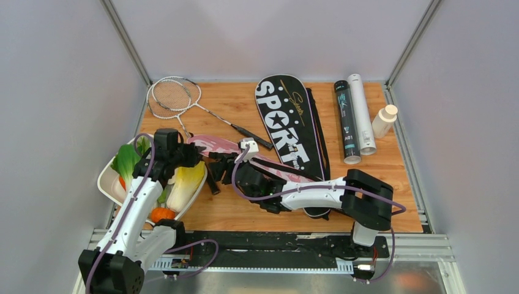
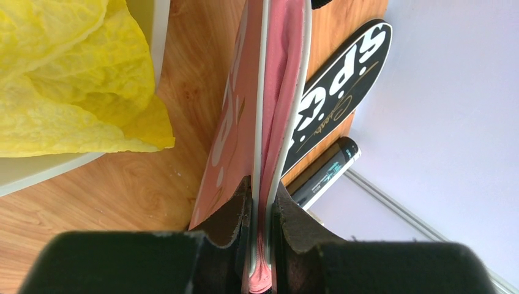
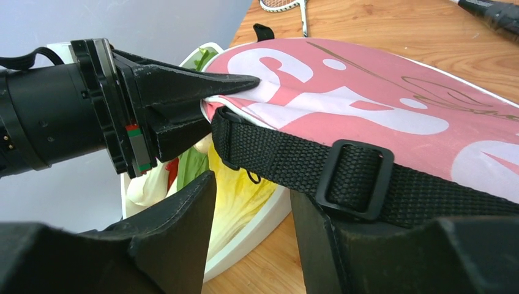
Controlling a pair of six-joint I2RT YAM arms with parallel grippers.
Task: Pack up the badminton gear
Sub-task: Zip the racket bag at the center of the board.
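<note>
My left gripper (image 1: pixel 194 153) is shut on the white-piped end of the pink "SPORT" racket bag (image 1: pixel 215 146), which runs right under my right arm. In the left wrist view the fingers (image 2: pixel 235 208) pinch both edges of the bag (image 2: pixel 275 92). My right gripper (image 3: pixel 251 202) is open just below the bag (image 3: pixel 367 104); the bag's black strap (image 3: pixel 355 177) lies over its right finger. A black "SPORT" bag (image 1: pixel 287 122), two silver rackets (image 1: pixel 174 98), a black tube (image 1: pixel 347 122) and a white tube (image 1: pixel 362 113) lie on the table. No shuttlecock shows.
A white tray (image 1: pixel 105 184) of vegetables stands at the left, right under my left gripper, with yellow cabbage (image 2: pixel 67 79) close to the left fingers. A small white bottle (image 1: pixel 384 120) stands at the far right. Grey walls close in the table on three sides.
</note>
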